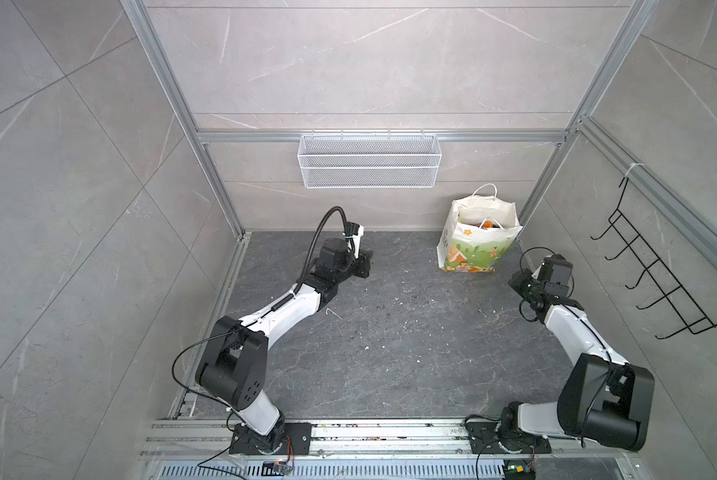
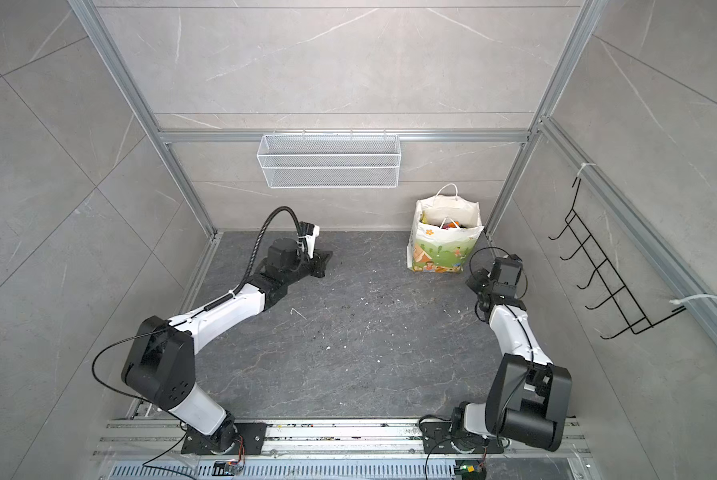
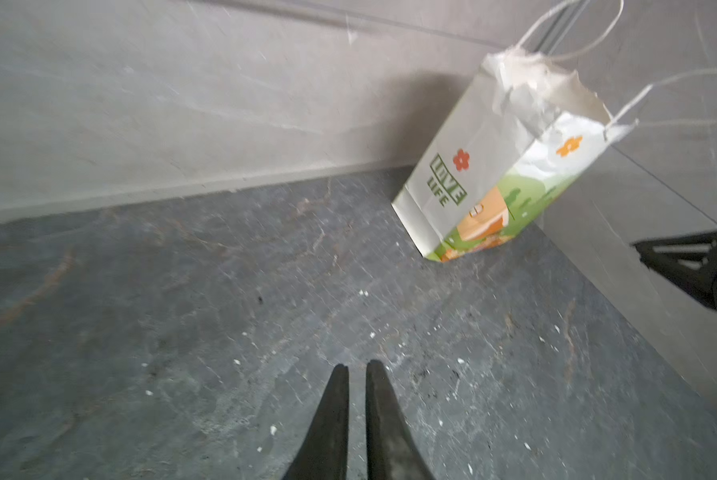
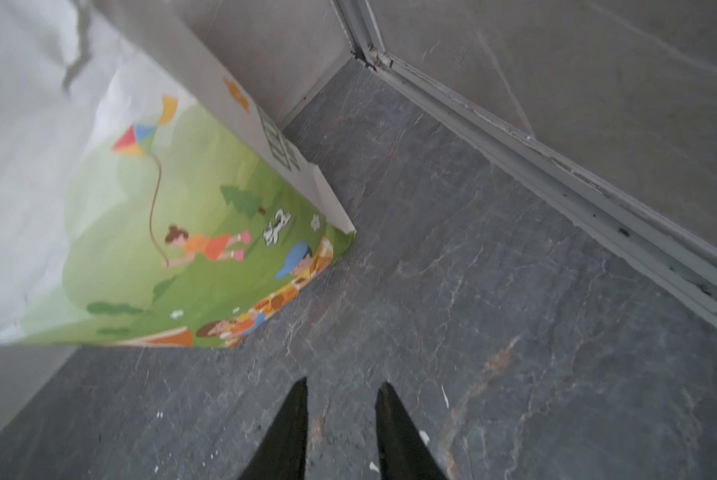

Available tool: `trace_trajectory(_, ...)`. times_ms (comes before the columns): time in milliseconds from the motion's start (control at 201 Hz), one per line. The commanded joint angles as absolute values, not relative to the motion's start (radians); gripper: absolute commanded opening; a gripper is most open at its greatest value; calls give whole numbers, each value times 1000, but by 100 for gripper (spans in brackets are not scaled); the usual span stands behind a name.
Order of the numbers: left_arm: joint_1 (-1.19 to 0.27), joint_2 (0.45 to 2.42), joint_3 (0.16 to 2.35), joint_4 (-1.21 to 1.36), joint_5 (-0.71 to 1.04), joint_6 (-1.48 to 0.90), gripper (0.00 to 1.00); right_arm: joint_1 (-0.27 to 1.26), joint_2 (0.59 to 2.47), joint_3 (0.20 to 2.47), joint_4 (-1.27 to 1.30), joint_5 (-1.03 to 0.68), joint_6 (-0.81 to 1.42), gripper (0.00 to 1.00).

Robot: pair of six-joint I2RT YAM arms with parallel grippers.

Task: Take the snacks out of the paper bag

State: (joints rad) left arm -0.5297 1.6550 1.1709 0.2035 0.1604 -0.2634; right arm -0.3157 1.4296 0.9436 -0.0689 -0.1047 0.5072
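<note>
Here's the paper bag (image 1: 473, 245), upright on the dark, stone-veined tabletop (image 1: 390, 332). Its white mouth is crumpled and gaping, thin cord handles loop up, and a glossy meadow cartoon wraps its lower half. Down inside the bag, the snacks (image 1: 487, 225) show only as a shiny orange-red scrap; the paper walls hide the rest. The left gripper (image 3: 357, 365) sits well apart from the bag's "LOVE LIFE" side, its tapered black fingers pinched almost together with a thin slit between them and nothing in it. The right gripper (image 4: 342, 384) is low, near the bag's printed front corner, with its pointed fingers partway apart, clamping nothing either. Up the wall from the bag hangs a white wire-mesh basket (image 1: 369, 166), long and boxy.
</note>
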Motion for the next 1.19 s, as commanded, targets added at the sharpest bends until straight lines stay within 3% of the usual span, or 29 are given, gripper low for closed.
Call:
trace_trajectory(0, -544, 1670, 1224, 206, 226, -299, 10, -323, 1531, 1091, -152, -113, 416, 29)
trace_trajectory(139, -549, 1659, 1218, 203, 232, -292, 7, -349, 1667, 1248, -231, -77, 317, 16)
trace_trajectory(269, -548, 1640, 1199, 201, 208, -285, 5, -370, 1831, 1458, -365, -120, 239, 12)
trace_trajectory(309, -549, 1632, 1192, 202, 209, -283, 0, -375, 1873, 1512, -387, -131, 220, 11)
trace_trajectory(458, -550, 1611, 1152, 217, 190, -279, 0, -397, 1986, 1637, -397, -188, 166, 7)
trace_trajectory(587, -551, 1606, 1134, 219, 184, -279, 0, -398, 2174, 1901, -558, -303, 89, 2)
trace_trajectory(796, -555, 1597, 1122, 214, 187, -272, 0, -398, 2420, 2228, -665, -396, 68, 2)
trace_trajectory(1055, -563, 1572, 1109, 200, 175, -255, 0, -390, 2851, 2926, -926, -610, 88, 0)
trace_trajectory(1189, -569, 1568, 1093, 212, 167, -255, 0, -385, 2881, 2871, -797, -677, 187, 0)
